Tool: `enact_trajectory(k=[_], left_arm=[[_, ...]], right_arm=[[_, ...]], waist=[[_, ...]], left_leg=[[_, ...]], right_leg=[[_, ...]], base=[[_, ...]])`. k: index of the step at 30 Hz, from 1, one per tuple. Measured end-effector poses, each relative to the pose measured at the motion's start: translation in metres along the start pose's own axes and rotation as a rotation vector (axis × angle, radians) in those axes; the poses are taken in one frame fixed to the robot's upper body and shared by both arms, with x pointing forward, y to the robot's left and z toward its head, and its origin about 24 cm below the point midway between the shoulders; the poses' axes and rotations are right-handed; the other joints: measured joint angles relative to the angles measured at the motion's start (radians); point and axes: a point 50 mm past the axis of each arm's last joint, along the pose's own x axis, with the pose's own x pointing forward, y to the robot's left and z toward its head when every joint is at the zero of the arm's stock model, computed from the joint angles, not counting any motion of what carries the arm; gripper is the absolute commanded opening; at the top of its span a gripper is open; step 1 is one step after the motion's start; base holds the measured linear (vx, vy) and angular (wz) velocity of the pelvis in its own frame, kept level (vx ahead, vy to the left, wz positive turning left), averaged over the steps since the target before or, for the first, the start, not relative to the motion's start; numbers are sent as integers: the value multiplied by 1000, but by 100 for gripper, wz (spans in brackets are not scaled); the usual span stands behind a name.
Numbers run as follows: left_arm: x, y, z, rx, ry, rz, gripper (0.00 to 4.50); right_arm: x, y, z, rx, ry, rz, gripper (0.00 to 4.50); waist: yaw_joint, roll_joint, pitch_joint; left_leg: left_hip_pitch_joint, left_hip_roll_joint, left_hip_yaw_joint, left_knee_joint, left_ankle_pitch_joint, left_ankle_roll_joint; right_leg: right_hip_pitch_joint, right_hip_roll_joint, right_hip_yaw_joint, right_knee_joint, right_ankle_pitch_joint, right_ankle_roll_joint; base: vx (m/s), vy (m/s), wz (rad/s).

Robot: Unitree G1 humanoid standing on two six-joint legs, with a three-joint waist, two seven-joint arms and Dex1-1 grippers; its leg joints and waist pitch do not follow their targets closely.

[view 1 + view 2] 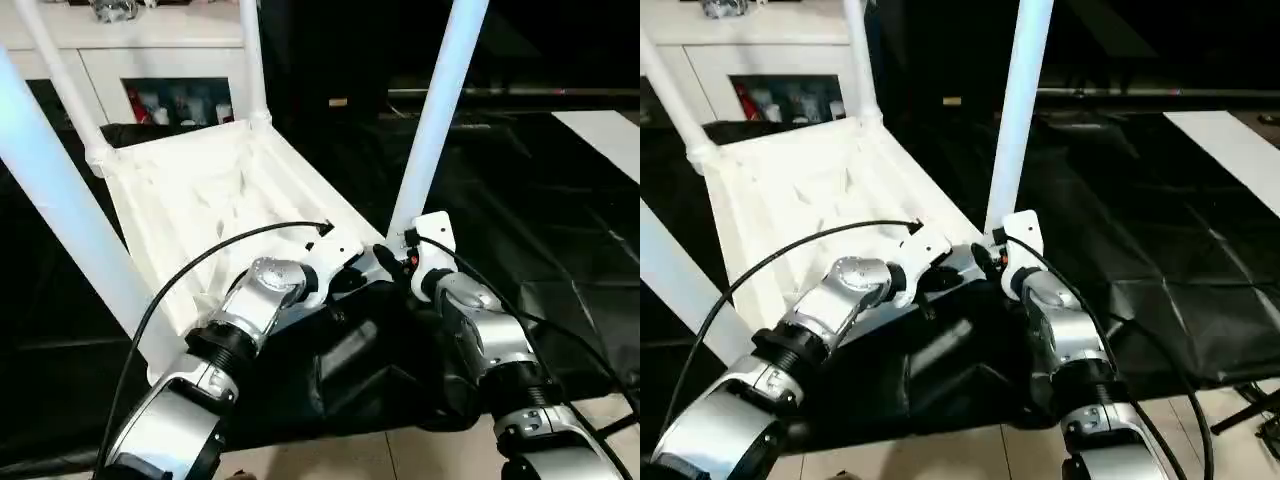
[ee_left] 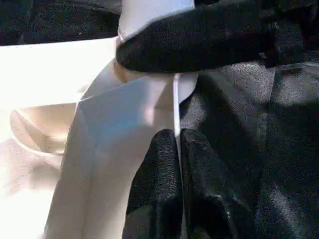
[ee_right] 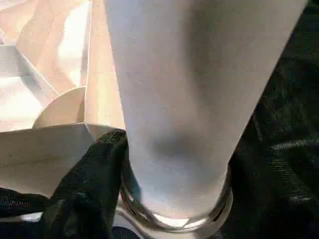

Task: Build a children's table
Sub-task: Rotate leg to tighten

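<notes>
In the left eye view the children's table point(image 1: 215, 190) lies upside down on the black-covered work table point(image 1: 540, 220), its ribbed underside facing up and four white legs rising from the corner sockets; the near right leg point(image 1: 440, 110) stands just beyond both wrists. A white cabinet point(image 1: 130, 60) stands at the far left. The left gripper point(image 1: 372, 262) reaches to the right toward the base of that leg, and the right gripper point(image 1: 405, 258) meets it there from the near side. The right eye view shows the same meeting at the near right corner, a black cable point(image 1: 770, 262) arching over the left forearm. In the left wrist view the left gripper's two fingers point(image 2: 159, 184) are pressed together, clenched on the thin edge of the tabletop. In the right wrist view the right gripper's jaws are beside the leg just above its socket, one black finger point(image 3: 94, 174) against its side.
</notes>
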Motion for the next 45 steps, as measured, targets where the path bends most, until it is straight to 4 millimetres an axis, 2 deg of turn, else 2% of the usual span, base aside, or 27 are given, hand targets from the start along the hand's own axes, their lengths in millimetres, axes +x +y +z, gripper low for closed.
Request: enact_trajectory(k=[3, 7, 12, 16, 20, 26, 32, 45], left_arm=[[-4, 6, -2, 22, 0, 31, 0], [-8, 10, -5, 41, -4, 23, 0], [-28, 18, -16, 97, -16, -65, 0], [-51, 16, -27, 143, -29, -250, 0], [-63, 11, -30, 145, -26, -370, 0], [-63, 4, -28, 159, -28, -447, 0], [-63, 4, -28, 155, -26, -448, 0], [-64, 5, -29, 154, -25, -446, 0]], right_arm=[[0, -1, 0, -3, 0, 25, 383], [-8, -9, 4, -25, 5, 141, 383], [-30, -17, 11, -178, 14, 395, 383], [-43, -25, 6, -183, 43, 493, 383], [-47, -14, 10, -206, 36, 624, 383], [-54, -8, 5, -236, 82, 739, 383], [-56, -10, 0, -262, 115, 750, 383], [-55, -9, -1, -255, 116, 753, 282]], waist=[[-11, -1, 1], [-15, -1, 2], [-14, -2, 2], [-4, -1, 2], [-2, -1, 2], [22, -1, 2], [21, -2, 3], [20, -2, 3]], left_leg=[[0, 0, 0, -1, 0, 0], [-1, 0, 0, -4, 0, 0], [-1, 1, -1, -10, 0, 0], [-4, 1, -1, -12, 0, 0], [-9, 1, 0, -4, 0, 0], [-13, 1, 2, -2, -2, 4], [-13, 1, 2, -2, -2, 3], [-13, 1, 2, -1, -2, 4]], right_leg=[[-1, 0, 0, 0, 0, 1], [-4, 0, 0, 0, -1, 6], [-7, 2, -2, 0, -1, 8], [-10, 2, -2, 0, 0, 4], [-13, 1, -1, -1, -1, 2], [-12, 0, -1, -6, -1, 1], [-13, 0, -1, -5, -1, 2], [-13, 0, -1, -3, -1, 2]], base=[[0, 0, 0], [0, 0, 0], [0, 0, 0], [0, 0, 0], [0, 0, 0], [0, 0, 0], [0, 0, 0], [0, 0, 0]])
